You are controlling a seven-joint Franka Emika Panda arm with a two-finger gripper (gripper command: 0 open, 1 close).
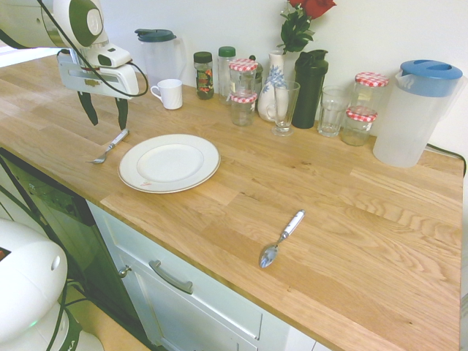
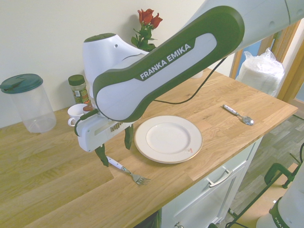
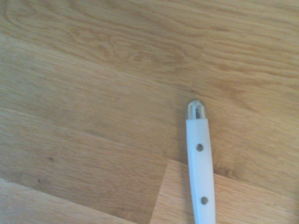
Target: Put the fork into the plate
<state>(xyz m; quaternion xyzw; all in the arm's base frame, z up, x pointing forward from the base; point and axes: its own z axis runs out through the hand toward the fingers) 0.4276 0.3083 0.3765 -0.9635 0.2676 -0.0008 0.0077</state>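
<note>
Tool (image 1: 109,126), first exterior view: empty, fingers spread, poised above the worktop (image 1: 241,175). The fork (image 1: 111,145) is seen lying below it, left of the plate (image 1: 170,163); its white-and-metal handle (image 1: 121,138) points far right, its tines (image 1: 96,160) near left. The handle end is the part nearest the tool.

Second exterior view: the fork is seen left and near of the plate, well short of its rim. Its long axis runs from far left, close below the fingers, to near right. A short descent onto the handle, fingers placed across that axis, is judged to be required.

Wrist view: two rivets (image 3: 200,147) are shown on the handle; no grip is indicated.
</note>
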